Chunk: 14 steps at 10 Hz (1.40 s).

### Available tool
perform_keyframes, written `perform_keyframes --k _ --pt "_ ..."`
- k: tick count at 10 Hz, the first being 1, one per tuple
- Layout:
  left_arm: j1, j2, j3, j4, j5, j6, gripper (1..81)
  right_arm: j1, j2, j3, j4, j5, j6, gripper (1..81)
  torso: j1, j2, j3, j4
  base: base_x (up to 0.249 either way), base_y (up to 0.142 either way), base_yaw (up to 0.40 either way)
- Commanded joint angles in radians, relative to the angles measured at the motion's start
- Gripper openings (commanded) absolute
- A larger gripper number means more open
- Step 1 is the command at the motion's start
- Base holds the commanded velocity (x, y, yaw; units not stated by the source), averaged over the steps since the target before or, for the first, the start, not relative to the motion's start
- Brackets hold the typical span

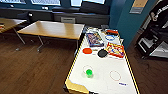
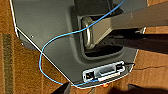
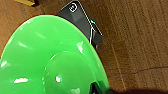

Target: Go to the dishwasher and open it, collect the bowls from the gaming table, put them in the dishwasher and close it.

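Nearest your head camera lies the long gaming table (image 1: pixel 100 75) with smooth white top and yellow frame; a small bright green plastic cup-like bowl (image 1: pixel 89 72) stands on it near the close end. Farther along the top you see a flat orange disc (image 1: pixel 87 50), a black table-tennis paddle (image 1: pixel 102 53) and colourful game boxes (image 1: pixel 115 49). Dark wooden floor (image 1: pixel 32 70) surrounds it; light wooden desks (image 1: pixel 52 29) stand beyond. Your right wrist view adds a glossy green bowl (image 3: pixel 50 62) very close over brown floor; whether that gripper holds it, you cannot tell. Your left wrist view adds a blue cable (image 2: pixel 50 42) across the robot's grey base.
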Motion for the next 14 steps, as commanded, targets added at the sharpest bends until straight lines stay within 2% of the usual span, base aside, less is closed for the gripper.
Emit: perform_keyframes --k 1,4,5,8,10,14 --pt "0.006 -0.030 0.041 -0.004 0.069 0.009 81.1 -0.091 0.238 -0.344 -0.168 0.018 -0.044 1.0 0.000 0.000 0.000 0.000 0.000 0.000 0.000" --pt "0.007 -0.210 0.320 -0.007 0.067 0.005 81.1 -0.096 0.314 -0.459 -0.183 0.035 -0.040 1.0 0.000 0.000 0.000 0.000 0.000 0.000 0.000" --pt "0.006 -0.304 0.450 -0.009 0.057 0.003 81.1 -0.093 0.313 -0.475 -0.185 0.035 -0.035 1.0 0.000 0.000 0.001 0.000 0.000 0.000 0.000" --pt "-0.007 -0.563 0.754 -0.009 0.012 -0.003 81.1 -0.087 0.253 -0.487 -0.183 0.033 -0.032 1.0 -0.001 0.000 0.002 0.000 0.000 0.000 0.000" --pt "-0.020 -0.694 0.893 -0.010 -0.040 -0.006 81.1 -0.080 0.237 -0.475 -0.188 0.032 -0.034 1.0 -0.001 0.000 0.002 0.000 0.000 0.000 0.000" --pt "-0.086 -0.927 1.171 -0.013 -0.042 -0.034 81.1 -0.065 0.262 -0.479 -0.193 0.019 -0.034 1.0 -0.002 0.000 0.002 0.000 0.000 0.000 0.000"
